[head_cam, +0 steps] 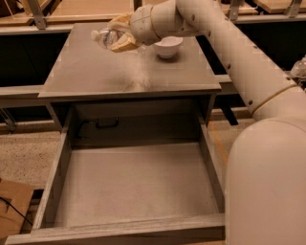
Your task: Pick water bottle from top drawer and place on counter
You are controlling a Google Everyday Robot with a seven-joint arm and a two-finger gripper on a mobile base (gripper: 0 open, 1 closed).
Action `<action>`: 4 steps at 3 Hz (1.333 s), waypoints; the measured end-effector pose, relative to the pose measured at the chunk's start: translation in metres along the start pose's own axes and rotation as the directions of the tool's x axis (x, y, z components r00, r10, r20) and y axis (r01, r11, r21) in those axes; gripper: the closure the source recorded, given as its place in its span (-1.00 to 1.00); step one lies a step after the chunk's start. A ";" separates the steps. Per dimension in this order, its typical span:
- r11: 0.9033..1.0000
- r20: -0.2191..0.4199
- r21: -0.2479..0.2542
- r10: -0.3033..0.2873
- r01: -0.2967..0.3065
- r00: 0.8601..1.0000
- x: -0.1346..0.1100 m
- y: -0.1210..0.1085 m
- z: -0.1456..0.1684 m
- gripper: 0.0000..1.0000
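My gripper (119,34) is over the far left part of the grey counter (95,72), starting to open around the clear water bottle (103,37). The bottle lies sideways in the tan fingers (125,44), its white cap pointing left, well above the counter top. The top drawer (129,184) is pulled fully open below the counter, and its flat grey bottom is bare. My white arm (248,67) reaches in from the right.
A white bowl (168,46) stands on the counter just right of the gripper. Tan wooden tabletops (91,8) lie behind the counter. A cardboard piece (12,203) lies on the floor at the lower left.
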State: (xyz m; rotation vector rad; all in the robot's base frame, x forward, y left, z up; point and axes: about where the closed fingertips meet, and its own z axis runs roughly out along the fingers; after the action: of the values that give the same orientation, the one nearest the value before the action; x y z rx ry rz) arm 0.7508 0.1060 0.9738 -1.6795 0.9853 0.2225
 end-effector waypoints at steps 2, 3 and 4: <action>0.995 -0.005 -0.009 0.095 -0.095 0.996 0.057 0.039 0.053 -0.27; 0.993 0.004 0.002 0.114 -0.114 0.993 0.066 0.047 0.067 -0.74; 0.993 0.006 -0.001 0.115 -0.115 0.993 0.065 0.048 0.070 -1.00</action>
State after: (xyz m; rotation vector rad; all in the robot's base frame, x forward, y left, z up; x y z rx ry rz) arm 0.7820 0.1336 0.8754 -1.6236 1.0784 0.3043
